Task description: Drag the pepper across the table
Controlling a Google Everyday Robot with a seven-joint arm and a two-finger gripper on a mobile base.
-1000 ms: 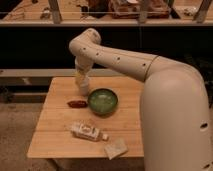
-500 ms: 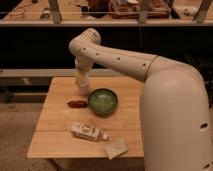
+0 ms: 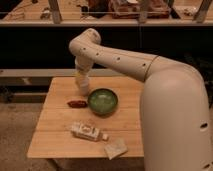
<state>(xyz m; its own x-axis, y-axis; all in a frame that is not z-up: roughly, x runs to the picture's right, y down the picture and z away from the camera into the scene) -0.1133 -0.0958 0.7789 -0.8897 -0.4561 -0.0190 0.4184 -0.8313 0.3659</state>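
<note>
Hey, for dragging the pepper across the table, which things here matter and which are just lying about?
For the job:
pepper, lying left of the bowl
table
claw, open, pointing down just behind the pepper

Just lying about:
green bowl
labelled bottle, on its side
pale packet, near the front edge

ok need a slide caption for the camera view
Gripper well above the table, just behind the red pepper and beside the green bowl; a bottle lies nearer the front
</note>
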